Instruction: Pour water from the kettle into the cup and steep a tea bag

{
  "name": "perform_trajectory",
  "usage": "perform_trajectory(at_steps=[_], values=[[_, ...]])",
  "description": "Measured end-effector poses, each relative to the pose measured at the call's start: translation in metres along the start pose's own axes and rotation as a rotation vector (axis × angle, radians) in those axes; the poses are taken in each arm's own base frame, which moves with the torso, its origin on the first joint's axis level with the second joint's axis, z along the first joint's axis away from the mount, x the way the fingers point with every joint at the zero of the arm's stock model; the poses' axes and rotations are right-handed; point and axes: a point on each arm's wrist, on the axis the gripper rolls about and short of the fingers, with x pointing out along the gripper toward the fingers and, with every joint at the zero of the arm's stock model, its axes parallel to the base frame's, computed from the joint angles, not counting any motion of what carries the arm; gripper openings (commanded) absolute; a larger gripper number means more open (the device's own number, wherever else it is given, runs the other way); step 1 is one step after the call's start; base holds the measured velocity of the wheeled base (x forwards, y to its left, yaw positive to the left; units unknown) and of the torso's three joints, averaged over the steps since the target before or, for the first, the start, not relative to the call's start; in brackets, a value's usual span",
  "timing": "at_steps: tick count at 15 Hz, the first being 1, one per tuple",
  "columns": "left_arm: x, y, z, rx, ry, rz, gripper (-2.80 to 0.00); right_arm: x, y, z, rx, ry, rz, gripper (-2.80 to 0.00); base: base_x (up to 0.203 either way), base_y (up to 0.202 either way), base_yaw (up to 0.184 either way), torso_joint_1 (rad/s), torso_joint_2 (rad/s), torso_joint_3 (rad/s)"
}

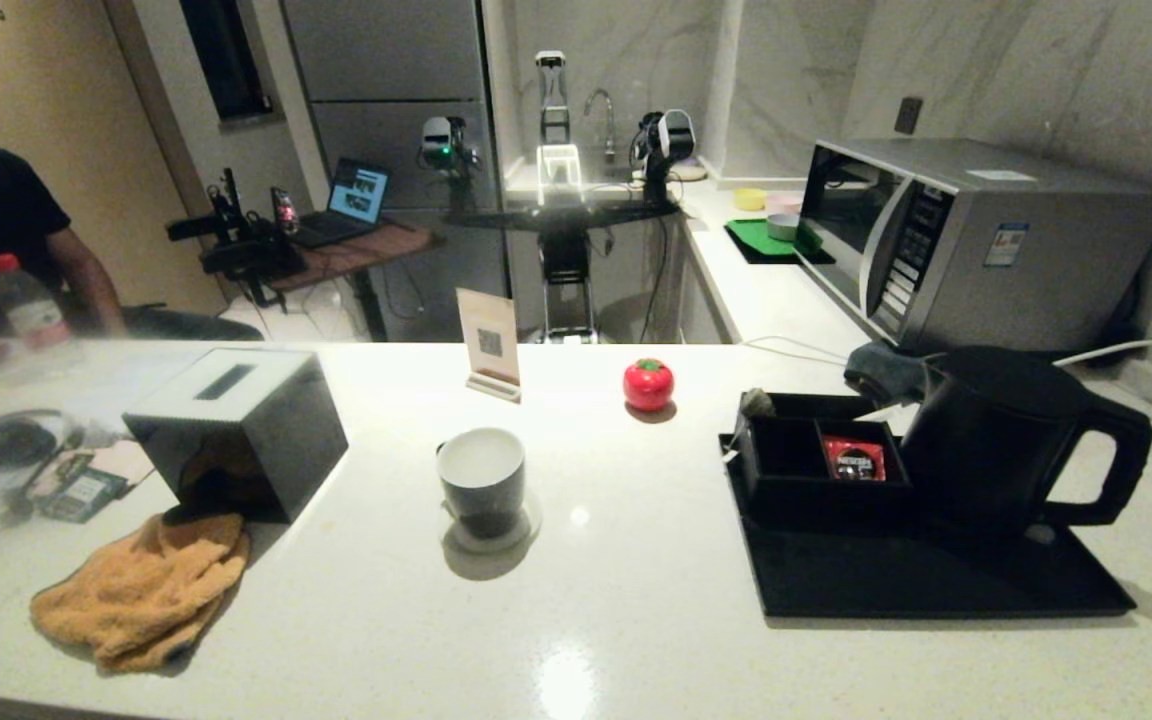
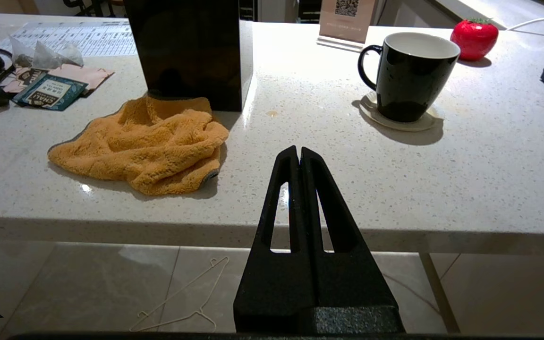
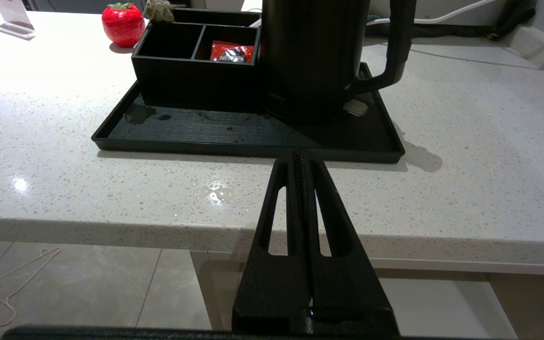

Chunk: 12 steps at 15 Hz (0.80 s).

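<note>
Kettle (image 1: 996, 440), large and matte black, stands at the right of a black tray (image 1: 916, 585) on a pale counter (image 1: 636, 620) in the head view, handle facing right. A black mug, the cup (image 1: 482, 482), sits on a coaster well to its left, seemingly empty. A compartment box (image 1: 816, 465) beside the kettle holds a red sachet (image 1: 854, 460); a pale tea bag (image 1: 758, 402) perches on its far rim. Neither arm appears here.

In the left wrist view, the left gripper (image 2: 300, 152) hangs clenched and empty higher than the counter top, facing the cup (image 2: 409, 75) and an orange cloth (image 2: 149, 141).

In the right wrist view, the right gripper (image 3: 301, 153) is likewise clenched and empty, facing the kettle (image 3: 310, 56). Starting well likely means opening the right gripper, then approaching the handle (image 3: 397, 47) squarely.
</note>
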Motion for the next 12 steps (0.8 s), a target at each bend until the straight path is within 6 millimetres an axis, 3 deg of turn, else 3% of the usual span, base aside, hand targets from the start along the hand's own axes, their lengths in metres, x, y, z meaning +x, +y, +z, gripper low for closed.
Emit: perform_trajectory(at_steps=[12], values=[[0.0000, 0.0000, 0.0000, 0.000, 0.000, 0.000, -2.80, -0.0003, 0.0000, -0.0006, 0.007, 0.012, 0.001, -2.80, 0.000, 0.000, 0.000, 0.000, 0.00, 0.000]])
